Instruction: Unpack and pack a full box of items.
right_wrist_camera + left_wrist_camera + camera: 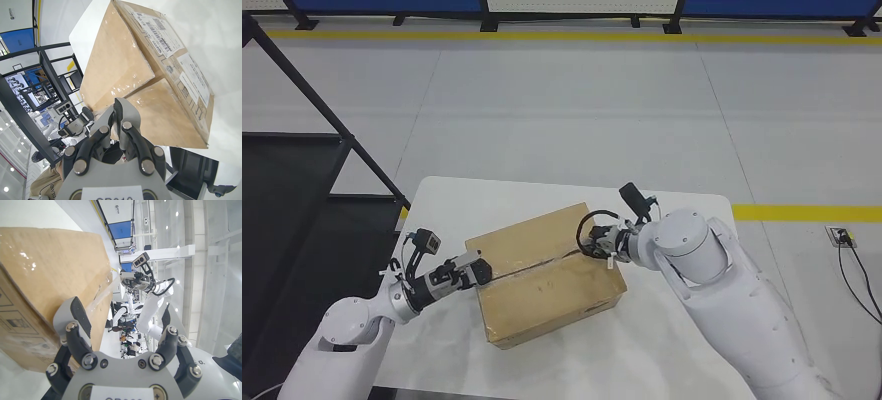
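A brown cardboard box (542, 285) lies in the middle of the white table (672, 215), its top flaps closed and covered with clear tape. My right gripper (594, 243) is at the far end of the top seam, shut on a strip of clear tape (107, 289) stretched up off the box (47, 266). In the right wrist view the fingers (121, 111) pinch the tape end just off the box (160, 106). My left gripper (121, 305) stands open at the box's opposite end, one finger (79, 313) against the box's upper edge.
White shipping labels (160, 36) cover the box's end face. A black metal rack (292, 220) stands off the table's left side. Bare tabletop lies behind and to the right of the box.
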Controlling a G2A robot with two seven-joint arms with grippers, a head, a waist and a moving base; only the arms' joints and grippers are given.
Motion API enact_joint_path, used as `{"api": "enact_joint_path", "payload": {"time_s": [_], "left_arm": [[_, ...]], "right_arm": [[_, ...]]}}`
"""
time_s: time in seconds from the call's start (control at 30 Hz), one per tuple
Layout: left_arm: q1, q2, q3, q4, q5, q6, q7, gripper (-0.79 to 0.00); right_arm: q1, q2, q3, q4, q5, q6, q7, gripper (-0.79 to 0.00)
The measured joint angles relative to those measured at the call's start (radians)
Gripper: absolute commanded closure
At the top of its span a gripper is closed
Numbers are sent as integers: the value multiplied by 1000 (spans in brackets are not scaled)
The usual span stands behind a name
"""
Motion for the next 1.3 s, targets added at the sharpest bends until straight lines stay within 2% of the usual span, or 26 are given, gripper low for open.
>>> {"api": "enact_joint_path", "payload": {"time_s": [0.07, 0.53, 0.57, 0.6, 0.63, 0.7, 0.77, 0.87, 0.9, 0.93, 0.97, 1.0, 1.07, 1.3], "left_arm": [[-4, 0, 1, 6, 0, -2, -2, -785], [0, -2, 7, 3, 5, -5, -2, -785], [1, -2, 7, 3, 5, -5, -2, -785], [1, -2, 7, 2, 4, -5, -3, -785], [1, -2, 7, 1, 4, -6, -2, -785], [3, -2, 6, 0, 5, -7, -1, -785], [4, -2, 5, -1, 4, -8, -1, -785], [6, -2, 2, -2, 1, -9, -2, -785], [8, -1, 1, -3, 1, -10, -2, -785], [9, -1, 0, -4, 0, -10, -2, -785], [10, -1, -2, -5, -2, -10, -1, -785], [11, -1, -3, -8, -3, -11, -1, -785], [14, -1, -6, -11, -7, -11, -1, -785], [28, 0, -19, -32, -24, -16, 3, -785]], "right_arm": [[1, 1, 0, 2, 5, -7, -2, -366], [-15, 19, 15, -32, -9, -29, -8, -388], [-18, 21, 19, -38, -12, -33, -16, -449], [-24, 22, 27, -47, -12, -40, -29, -671], [-30, 23, 33, -55, -13, -47, -41, -748], [-44, 25, 48, -72, -14, -59, -77, -733], [-55, 26, 61, -86, -13, -69, -104, -785], [-79, 28, 93, -121, 8, -97, -146, -785], [-95, 29, 111, -146, 28, -123, -162, -742], [-111, 29, 122, -168, 47, -148, -165, -622], [-127, 31, 130, -189, 66, -177, -158, -394], [-149, 32, 136, -216, 91, -217, -139, -311], [-173, 35, 139, -241, 120, -264, -109, 0], [-151, 26, 83, -177, 154, -311, -96, 0]]}}
